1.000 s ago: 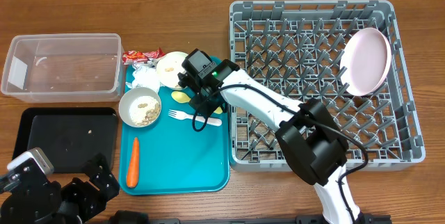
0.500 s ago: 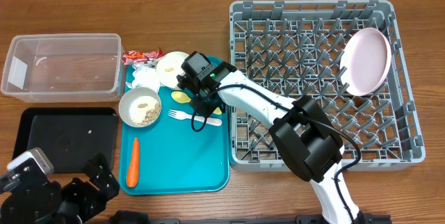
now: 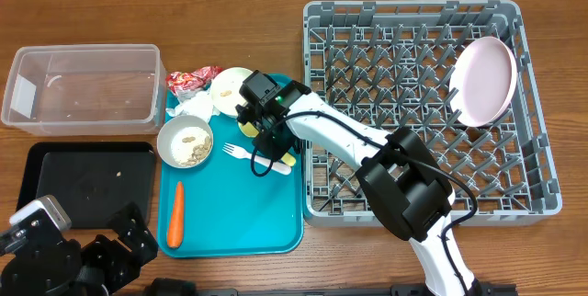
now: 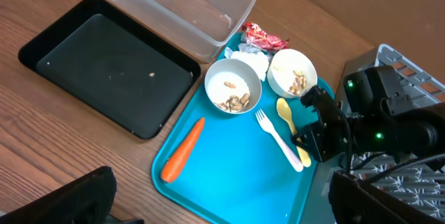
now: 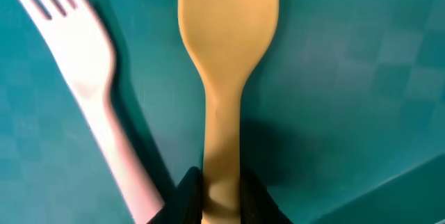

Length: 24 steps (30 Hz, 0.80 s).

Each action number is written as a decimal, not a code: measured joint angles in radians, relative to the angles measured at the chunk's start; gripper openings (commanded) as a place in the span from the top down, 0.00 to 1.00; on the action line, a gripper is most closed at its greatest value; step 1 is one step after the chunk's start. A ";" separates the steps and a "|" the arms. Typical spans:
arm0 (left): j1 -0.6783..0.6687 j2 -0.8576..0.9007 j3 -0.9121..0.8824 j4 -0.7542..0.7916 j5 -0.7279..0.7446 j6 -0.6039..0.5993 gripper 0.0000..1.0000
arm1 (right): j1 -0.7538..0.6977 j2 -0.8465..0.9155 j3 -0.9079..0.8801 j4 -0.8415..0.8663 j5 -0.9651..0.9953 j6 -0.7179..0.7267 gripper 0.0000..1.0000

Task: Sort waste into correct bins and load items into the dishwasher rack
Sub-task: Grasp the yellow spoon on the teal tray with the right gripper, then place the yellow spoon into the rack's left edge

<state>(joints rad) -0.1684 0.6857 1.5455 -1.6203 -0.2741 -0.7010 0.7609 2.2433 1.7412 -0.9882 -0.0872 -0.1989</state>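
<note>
Bright, even light is falling from above across the bench (image 3: pixel 92 34), leaving only short, soft shadows. Faint glare is showing on the clear tub (image 3: pixel 83 85) at the far left corner. In the right wrist view, the yellow spoon (image 5: pixel 226 78) and pale fork (image 5: pixel 83 64) are blurring softly, and a dark shadow is pooling beside the spoon's handle.

And here's 1 teal tray (image 3: pixel 239 213) lying flat on the wooden counter (image 3: pixel 230 20), long side running front to back. Up close, its glossy floor (image 5: pixel 348 78) shows a faint checkered texture. Brown wood grain all around.
</note>
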 measured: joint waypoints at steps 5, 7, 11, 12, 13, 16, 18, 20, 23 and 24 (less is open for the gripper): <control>0.000 0.000 0.000 0.000 0.000 0.000 0.00 | 0.002 -0.005 0.016 -0.074 -0.016 0.008 0.93; 0.000 0.000 0.000 0.000 0.000 0.000 0.00 | 0.003 -0.013 0.022 -0.106 -0.021 0.009 0.93; 0.000 0.000 0.000 0.000 0.000 0.000 0.00 | 0.006 -0.085 0.053 -0.142 -0.008 0.012 0.93; 0.000 0.000 0.000 0.000 0.000 0.000 0.00 | 0.005 -0.121 0.063 -0.141 -0.005 0.012 0.93; 0.000 0.000 0.000 0.000 0.000 0.000 0.00 | 0.005 -0.160 0.072 -0.138 -0.002 0.013 0.93; 0.000 0.000 0.000 0.000 0.000 0.000 0.00 | 0.005 -0.280 0.102 -0.131 -0.002 0.014 0.92; 0.000 0.000 0.000 0.000 0.000 0.000 0.00 | 0.005 -0.343 0.121 -0.137 0.002 0.015 0.92; 0.000 0.000 0.000 0.000 0.000 0.000 0.00 | 0.003 -0.359 0.124 -0.146 0.019 0.027 0.92; 0.000 0.000 0.000 0.000 0.000 0.000 0.00 | -0.009 -0.358 0.123 -0.158 0.058 0.072 0.92; 0.000 0.000 0.000 0.000 0.000 0.000 0.00 | -0.022 -0.354 0.123 -0.162 0.069 0.097 0.92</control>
<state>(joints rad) -0.1684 0.6853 1.5455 -1.6207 -0.2745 -0.7010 0.7391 1.8889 1.8645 -1.1500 -0.0181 -0.1024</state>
